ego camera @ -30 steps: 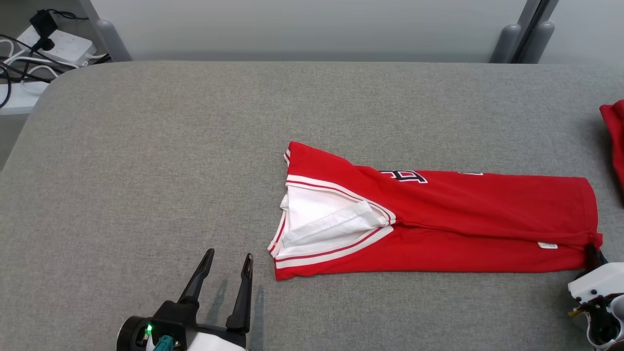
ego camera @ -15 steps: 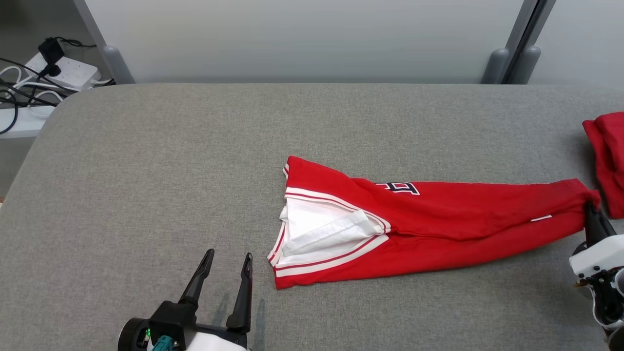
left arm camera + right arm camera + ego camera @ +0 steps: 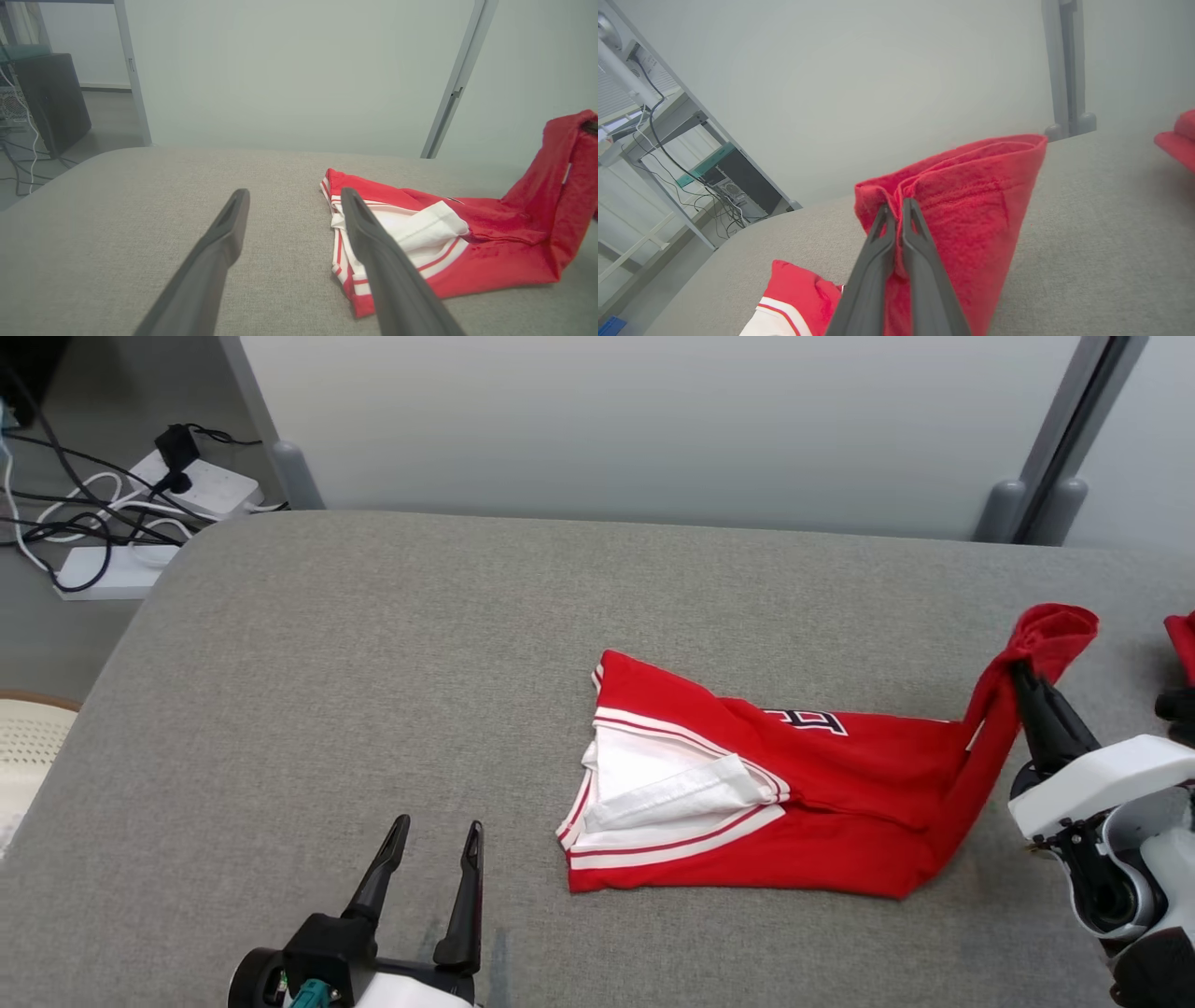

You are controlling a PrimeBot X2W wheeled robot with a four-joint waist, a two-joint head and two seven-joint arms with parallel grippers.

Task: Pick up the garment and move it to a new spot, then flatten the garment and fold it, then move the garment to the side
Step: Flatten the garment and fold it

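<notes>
**Holding one end of a red jersey above a grey table**

Pinched shut on red cloth, the right gripper (image 3: 1018, 667) stands at the right side of the scene. Its two long dark fingers grip the right end of a red jersey (image 3: 840, 831) and hold that end up, clear of the grey fabric-covered table (image 3: 373, 663). In the right wrist view the bunched cloth folds over the pressed-together fingertips (image 3: 883, 217).

From the grip the cloth slopes down and to the left in a narrow band. The rest of the jersey lies on the table, right of centre. Its neck opening faces left, edged with white and red stripes, with white lining showing inside. Part of some dark lettering with a white outline shows along its far side.

The left gripper (image 3: 439, 821) sits at the near left with its fingers spread apart and nothing between them. It is well above the table, near the jersey's neck opening but apart from it.

A second red cloth (image 3: 1181, 639) lies at the table's right edge, near the held end. White power strips with tangled cables (image 3: 201, 485) lie on the floor past the far left corner. A pale panel (image 3: 653, 420) stands behind the table.
</notes>
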